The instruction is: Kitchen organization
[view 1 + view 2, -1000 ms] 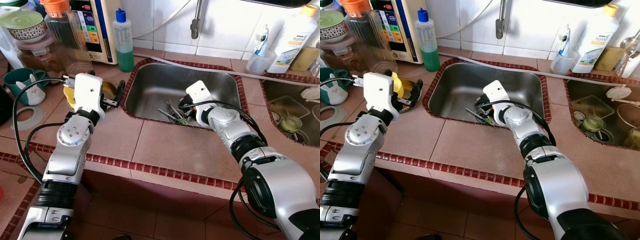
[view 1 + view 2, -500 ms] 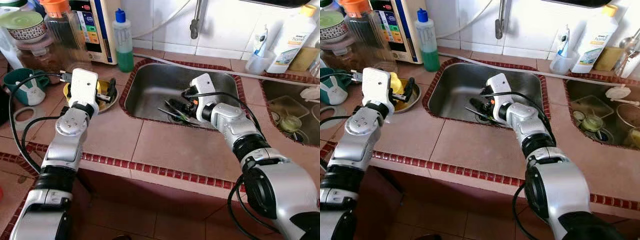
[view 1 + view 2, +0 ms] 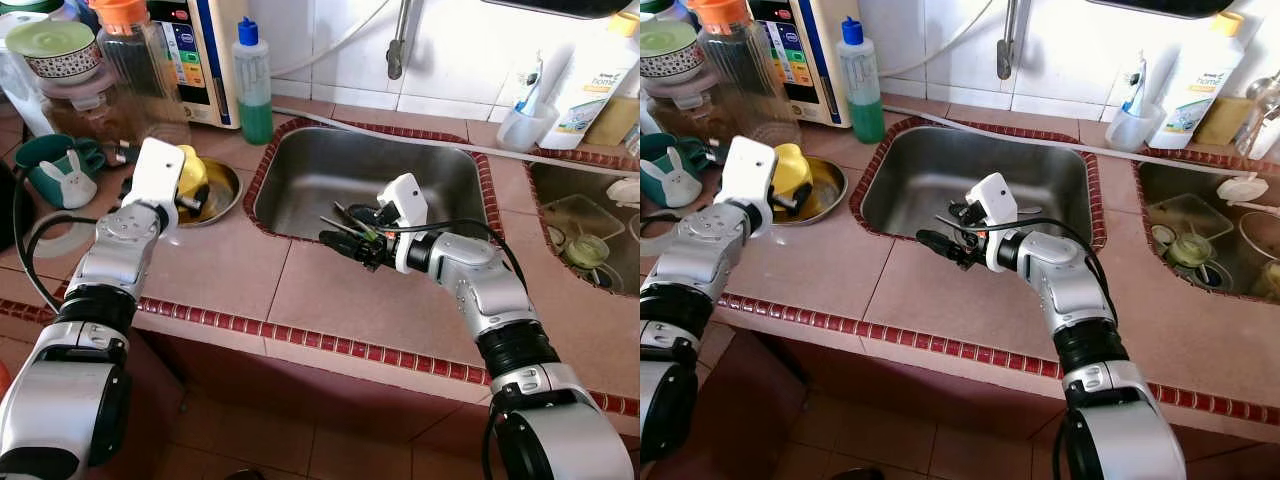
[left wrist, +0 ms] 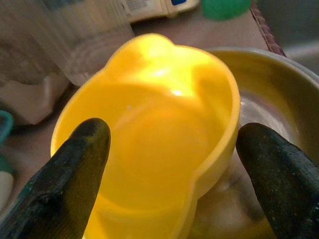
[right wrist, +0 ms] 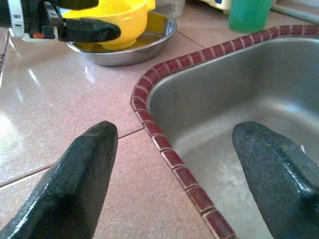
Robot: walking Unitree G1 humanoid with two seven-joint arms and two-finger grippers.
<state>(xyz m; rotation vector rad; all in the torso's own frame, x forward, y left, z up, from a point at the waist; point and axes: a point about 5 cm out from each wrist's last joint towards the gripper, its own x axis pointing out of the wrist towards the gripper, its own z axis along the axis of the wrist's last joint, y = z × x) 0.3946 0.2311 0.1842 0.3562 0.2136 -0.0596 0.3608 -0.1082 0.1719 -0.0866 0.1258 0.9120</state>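
Observation:
A yellow plastic cup sits in a shallow steel bowl on the tiled counter, left of the sink. My left gripper is at the cup. In the left wrist view its fingers stand open on either side of the cup. My right gripper hovers over the sink's near left rim, open with nothing between its fingers. It faces the bowl. Thin utensils lie in the sink behind it, partly hidden.
A green soap bottle, a glass jar with an orange lid and a teal mug crowd the counter's back left. The tap hangs over the sink. A second basin with dishes lies to the right.
My left gripper has come down to the yellow cup in the steel bowl. My right gripper has drawn back from the sink's bottom to its near left rim.

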